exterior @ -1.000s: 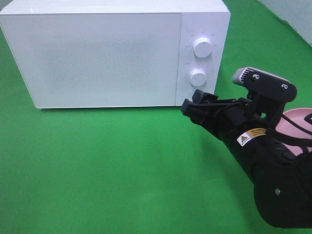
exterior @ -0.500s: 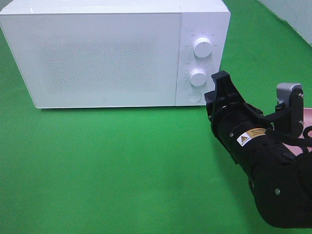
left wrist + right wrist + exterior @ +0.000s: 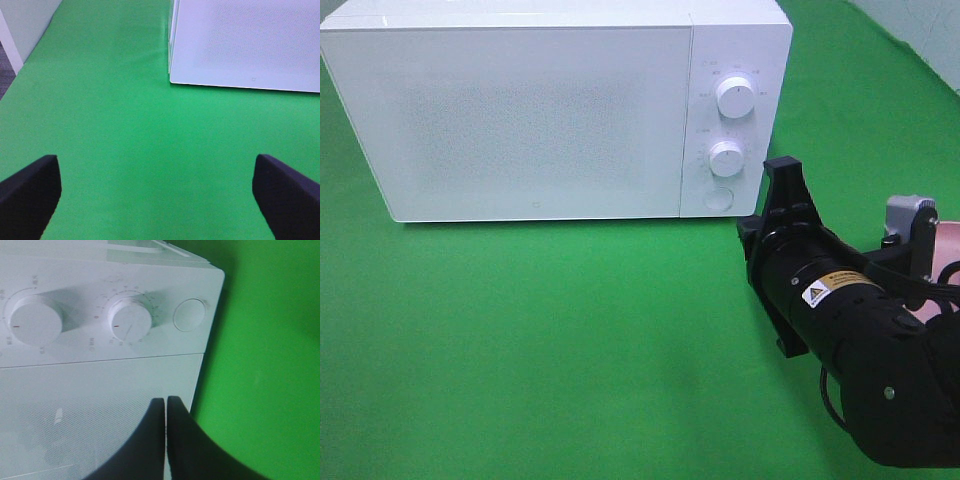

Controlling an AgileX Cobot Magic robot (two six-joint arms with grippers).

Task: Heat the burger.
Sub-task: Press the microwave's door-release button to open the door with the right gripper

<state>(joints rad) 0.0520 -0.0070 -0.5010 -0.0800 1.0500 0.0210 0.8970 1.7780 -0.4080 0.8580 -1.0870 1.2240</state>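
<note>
The burger is out of view. A white microwave (image 3: 530, 120) stands at the back with its door closed; the left wrist view shows its lower door corner (image 3: 245, 45). My right gripper (image 3: 781, 168) is shut with nothing in it. Turned on edge, it sits just right of the microwave's round button (image 3: 719, 199). In the right wrist view its fingers (image 3: 166, 401) press together in front of the door, below the two knobs (image 3: 129, 321) and the button (image 3: 189, 315). My left gripper (image 3: 157, 200) is open and empty over green cloth, left of the microwave.
A sliver of a pink plate (image 3: 947, 243) shows at the right edge, mostly hidden behind my right arm. Green cloth (image 3: 550, 340) covers the table in front of the microwave. A pale wall borders the cloth (image 3: 30, 25) on the far left.
My right gripper has rolled onto its edge and closed from open. It is still right beside the microwave's button. The left gripper has not moved.
</note>
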